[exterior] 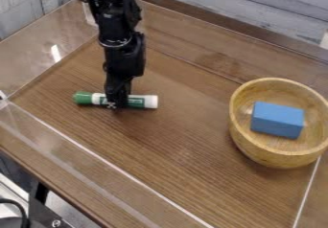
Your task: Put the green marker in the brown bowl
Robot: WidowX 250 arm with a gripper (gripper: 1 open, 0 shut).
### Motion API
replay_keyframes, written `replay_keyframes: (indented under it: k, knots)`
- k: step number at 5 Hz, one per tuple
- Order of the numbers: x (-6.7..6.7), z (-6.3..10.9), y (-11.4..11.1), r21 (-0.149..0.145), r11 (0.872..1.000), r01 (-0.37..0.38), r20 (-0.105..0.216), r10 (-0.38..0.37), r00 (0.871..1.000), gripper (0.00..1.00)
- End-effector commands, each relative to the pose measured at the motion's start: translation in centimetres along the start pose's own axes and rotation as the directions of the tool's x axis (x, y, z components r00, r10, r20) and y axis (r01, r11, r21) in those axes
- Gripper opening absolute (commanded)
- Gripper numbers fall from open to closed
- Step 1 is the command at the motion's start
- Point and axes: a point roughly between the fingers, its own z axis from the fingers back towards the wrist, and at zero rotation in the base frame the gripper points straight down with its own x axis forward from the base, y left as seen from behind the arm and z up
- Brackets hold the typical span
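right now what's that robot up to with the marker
The robot arm's gripper is down on the table, closed around the middle of the green marker, which lies on its side on the wood. The task is to put it in the brown bowl, off toward the right of the picture. So far the bowl has only a blue block in it.
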Motion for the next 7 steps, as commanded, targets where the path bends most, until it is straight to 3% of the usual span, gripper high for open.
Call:
replay_keyframes:
  k: [1, 7]
  knots:
    - [-0.4, 1.5, 0.4, 0.044, 0.999, -0.023, 0.016, 0.022, 1.000, 0.00]
    - [-2.3, 4.0, 0.2, 0.020, 0.996, -0.089, 0.039, 0.088, 0.995, 0.00]
